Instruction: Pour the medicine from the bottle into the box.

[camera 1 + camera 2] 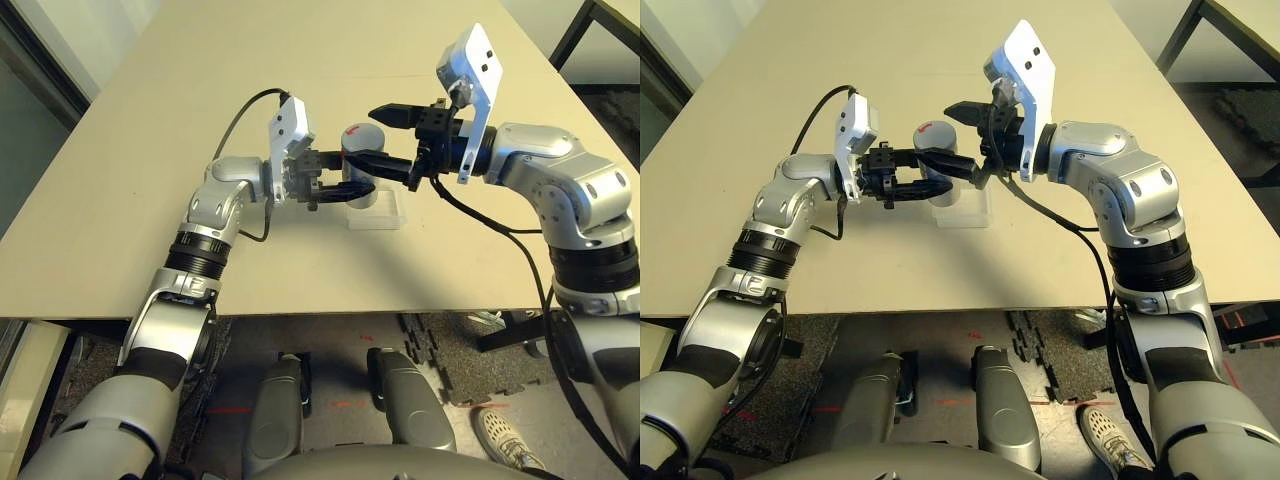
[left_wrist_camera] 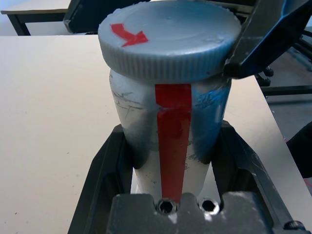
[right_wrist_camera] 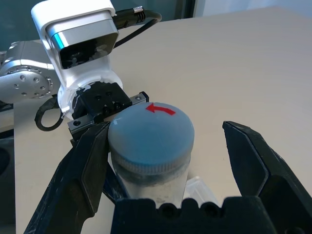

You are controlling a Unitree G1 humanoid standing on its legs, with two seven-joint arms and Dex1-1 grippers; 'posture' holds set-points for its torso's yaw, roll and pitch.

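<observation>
From my remote seat, nearest to me I saw the two silver forearms reaching out over the tan table (image 1: pixel 150 150), the left arm coming in from the left and the right arm from the right, both meeting around the middle of the tabletop.

The left gripper (image 1: pixel 345 187) pointed across to the right and was clamped tight on the bottle (image 1: pixel 362 160), its two black fingers (image 2: pixel 109 165) pressed against either side of the silvery body below the cap. The bottle stood upright in that grip, a red stripe running down its label on the wrist camera's side, and its round grey cap (image 2: pixel 170 36) with the red arrow was still on.

The right gripper (image 3: pixel 163 146) came in from the right at cap height with its fingers spread wide, though not fully. One finger (image 3: pixel 85 170) sat beside the cap on one side, seemingly touching it or nearly so, and the other stood clear with a visible gap; it had hold of nothing.

Just beneath and slightly right of the bottle, the box (image 1: pixel 378 212) lay flat on the table, clear plastic. Whether the bottle's base touched it, I could not tell.
</observation>
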